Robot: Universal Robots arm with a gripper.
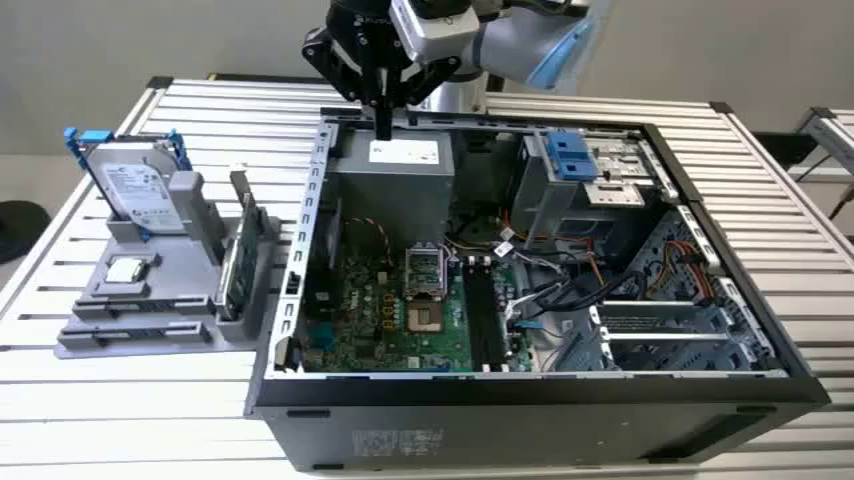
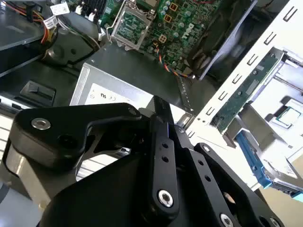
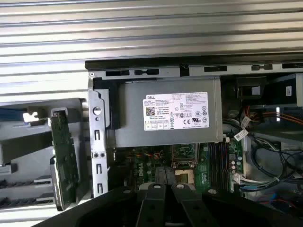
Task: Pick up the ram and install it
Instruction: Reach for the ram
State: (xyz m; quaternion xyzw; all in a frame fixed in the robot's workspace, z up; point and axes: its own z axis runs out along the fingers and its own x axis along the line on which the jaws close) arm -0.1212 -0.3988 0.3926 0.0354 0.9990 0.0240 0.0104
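Ram sits in the low slotted rails of the gray holder (image 1: 134,325), at 9 o'clock of the open case (image 1: 534,388) in the exterior view; past the case wall, the gripper (image 1: 384,128) hangs pressed together, empty, over the power supply (image 1: 394,175).

A slatted metal table (image 1: 787,165) carries an open computer case (image 1: 534,440) and, beside it, a grey parts stand (image 1: 134,335).

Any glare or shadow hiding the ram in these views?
Exterior view: even light, ram plain in its holder. Second wrist view: glare washes the white case edge beside the holder; the gripper darkens the foreground. First wrist view: bright table slats, ram shaded but visible.
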